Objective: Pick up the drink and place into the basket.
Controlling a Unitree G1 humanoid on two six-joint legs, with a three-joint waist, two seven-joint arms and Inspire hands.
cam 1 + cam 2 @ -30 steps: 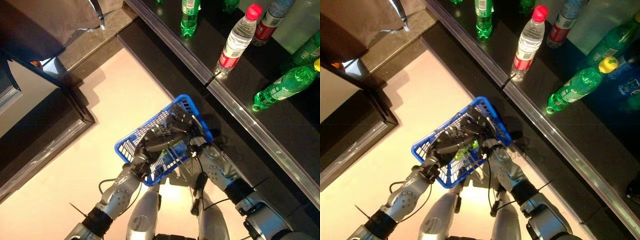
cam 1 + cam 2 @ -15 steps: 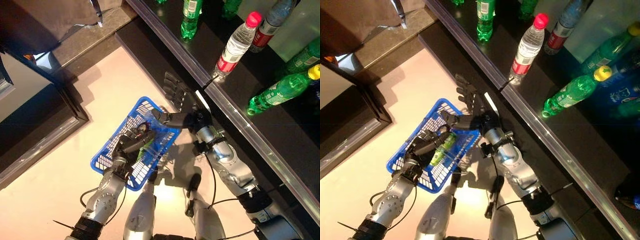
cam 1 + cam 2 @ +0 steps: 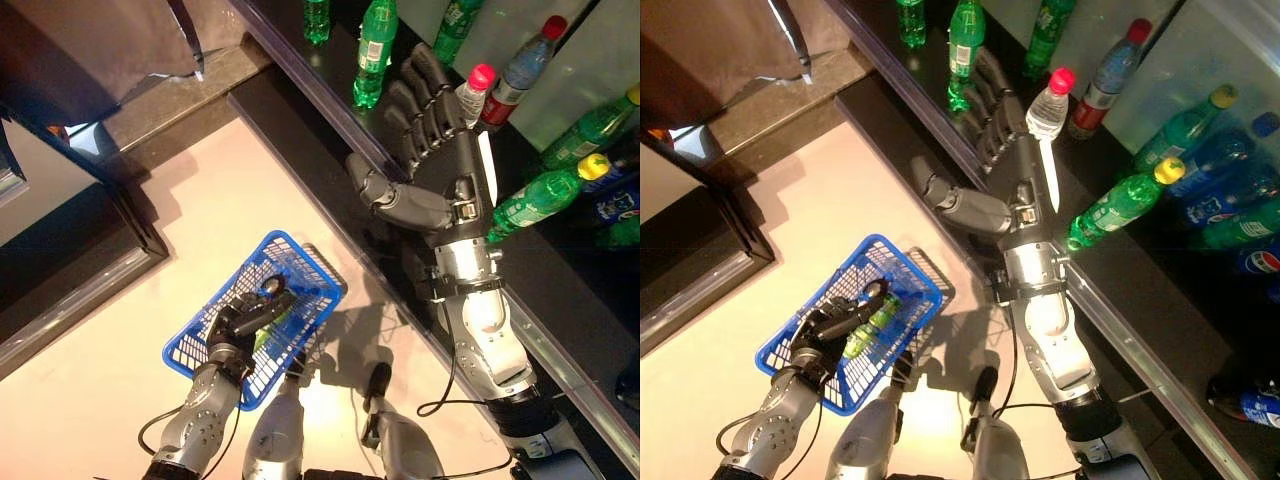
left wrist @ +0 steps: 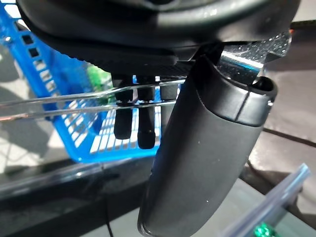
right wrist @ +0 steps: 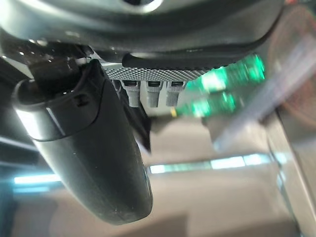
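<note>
Blue basket (image 3: 300, 262) over floor, left hand (image 3: 243, 322) curled on its handle | green drink (image 3: 866, 324) already inside | right hand (image 3: 437, 160) fingers spread, empty, raised at shelf edge by bottles (image 3: 545, 191) | advice: keep basket level, grip steady

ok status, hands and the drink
Left hand curled on basket handle. Right hand open, empty, up by shelf bottles. Green drink in basket.

Blue plastic lattice basket (image 3: 902, 262); green drink bottle (image 3: 866, 325) inside, apparently yellow-labelled; dark hands; green bottles (image 3: 1118, 205) beyond.
</note>
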